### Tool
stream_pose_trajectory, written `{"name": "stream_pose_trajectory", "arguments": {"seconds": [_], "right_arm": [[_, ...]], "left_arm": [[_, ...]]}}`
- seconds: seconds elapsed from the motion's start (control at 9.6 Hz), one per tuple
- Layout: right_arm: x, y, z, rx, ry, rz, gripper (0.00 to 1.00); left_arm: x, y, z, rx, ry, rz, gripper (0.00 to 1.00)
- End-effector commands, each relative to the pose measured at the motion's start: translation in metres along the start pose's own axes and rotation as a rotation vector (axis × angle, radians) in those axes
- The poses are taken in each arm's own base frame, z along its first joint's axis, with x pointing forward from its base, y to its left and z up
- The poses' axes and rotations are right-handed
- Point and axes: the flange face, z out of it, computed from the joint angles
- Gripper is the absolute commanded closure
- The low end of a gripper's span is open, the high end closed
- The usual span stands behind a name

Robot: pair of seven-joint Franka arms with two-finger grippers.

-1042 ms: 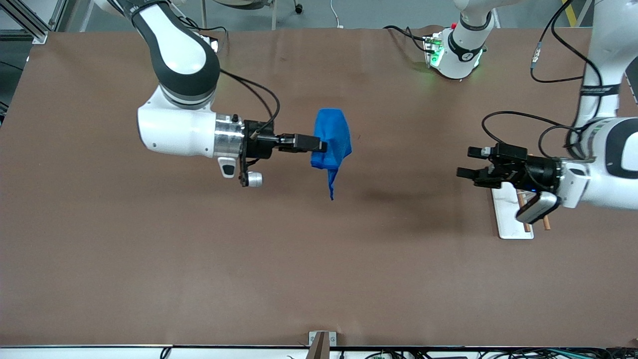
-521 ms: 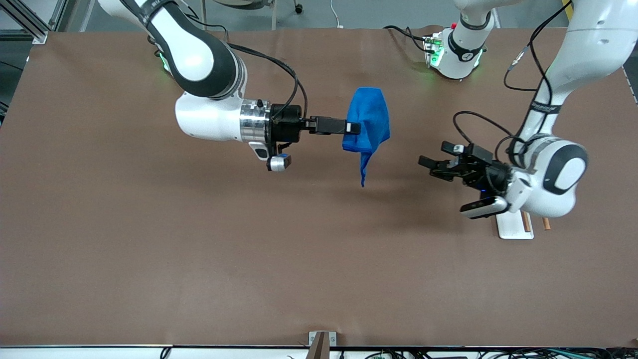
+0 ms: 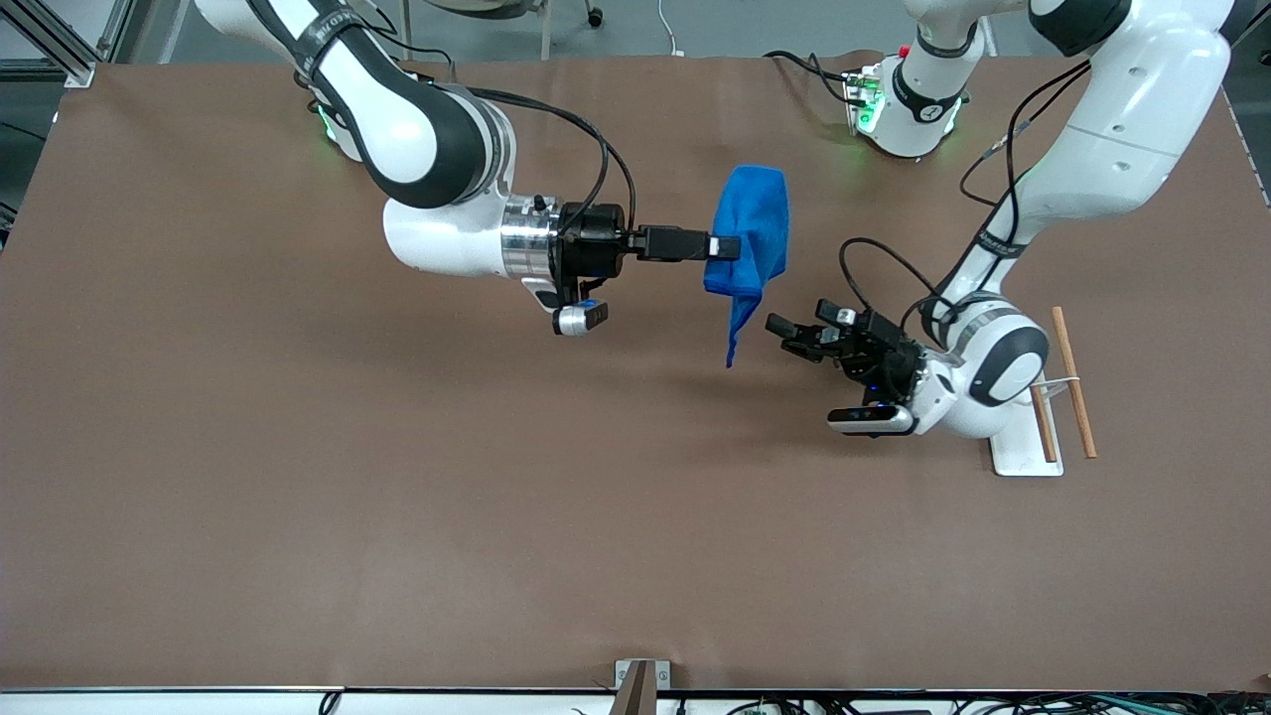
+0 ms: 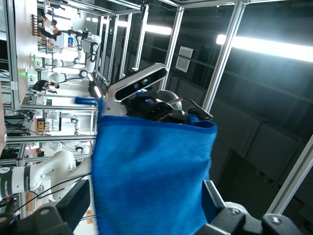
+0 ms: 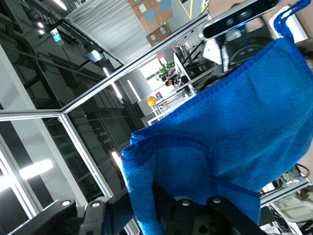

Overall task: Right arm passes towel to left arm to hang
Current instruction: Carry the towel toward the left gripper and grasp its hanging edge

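The right arm (image 3: pixel 437 169) reaches sideways over the middle of the table. My right gripper (image 3: pixel 730 246) is shut on the bright blue towel (image 3: pixel 757 233), which hangs bunched from it with one corner trailing down. In the right wrist view the towel (image 5: pixel 230 132) drapes over the shut gripper (image 5: pixel 166 198). The left arm (image 3: pixel 1112 119) bends down from its base. My left gripper (image 3: pixel 784 336) is open, level with the towel's trailing corner and a short gap from it. In the left wrist view the towel (image 4: pixel 151 176) fills the space ahead of my open gripper (image 4: pixel 144 198).
A white rack tray (image 3: pixel 1023 455) with wooden rods (image 3: pixel 1074 382) stands at the left arm's end of the table, partly hidden by the left arm's wrist. The arms' green-lit bases (image 3: pixel 869 99) stand along the table's edge farthest from the front camera. Cables trail by the left arm.
The right arm has carried the towel toward the left arm's end of the table. The left gripper has come off the rack toward the towel, still open. The rack's rods now show.
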Motion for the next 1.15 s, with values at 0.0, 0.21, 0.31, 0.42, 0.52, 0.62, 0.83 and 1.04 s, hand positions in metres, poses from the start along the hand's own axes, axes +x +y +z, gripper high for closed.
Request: {"name": "stream_pose_trajectory", "arguments": {"seconds": [0.0,0.21,0.31,0.42,0.52,0.62,0.83,1.04], "right_arm": [[-0.003,-0.002,0.001,0.03,0.006,-0.026,1.0],[0.0,0.001,0.0,0.026,0.011,-0.023,1.0],[0.004,0.006,0.001,0.022,0.012,-0.017,1.0],[0.007,0.021,0.008,0.008,0.006,-0.006,1.0],[0.002,0.018,0.014,0.015,-0.004,-0.011,1.0],[0.003,0.017,0.013,0.015,0.0,-0.014,1.0],[0.005,0.017,0.011,0.016,0.001,-0.015,1.0],[0.005,0.017,0.011,0.016,0.001,-0.015,1.0]], "left_arm": [[0.0,-0.031,-0.002,-0.037,0.019,-0.018,0.0],[0.0,-0.042,0.015,-0.054,0.01,-0.031,0.0],[0.0,-0.047,0.028,-0.054,-0.007,-0.035,0.0],[-0.001,-0.048,0.031,-0.056,-0.01,-0.033,0.01],[-0.001,-0.046,0.031,-0.064,-0.018,-0.031,0.08],[-0.001,-0.043,0.032,-0.068,-0.025,-0.027,0.18],[-0.002,-0.035,0.028,-0.078,-0.04,-0.016,0.52],[-0.003,-0.03,0.025,-0.082,-0.046,-0.01,0.85]]}}
